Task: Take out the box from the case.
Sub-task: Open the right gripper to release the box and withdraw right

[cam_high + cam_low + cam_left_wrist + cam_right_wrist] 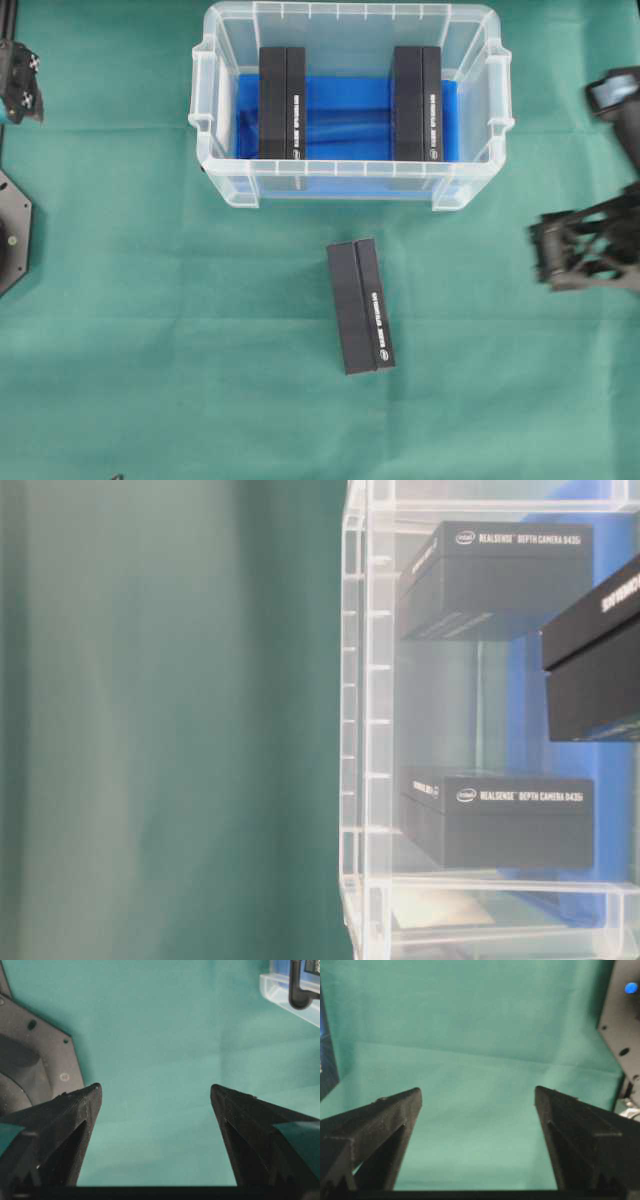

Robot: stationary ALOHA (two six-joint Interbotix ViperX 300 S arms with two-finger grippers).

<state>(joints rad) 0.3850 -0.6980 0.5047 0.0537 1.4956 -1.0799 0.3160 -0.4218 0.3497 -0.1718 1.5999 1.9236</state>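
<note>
Overhead view: left gripper (20, 85) cut by the left frame edge, only part of its black frame showing. Right gripper (585, 245) blurred and running off the right edge; finger shapes not resolvable.

Table-level view: case (365, 730) cut at top, bottom and right. The box outside the case (595, 670) cropped at the right edge, its label unreadable.

Overhead view: white print on the boxes in the case (282, 103) too small to read.
</note>
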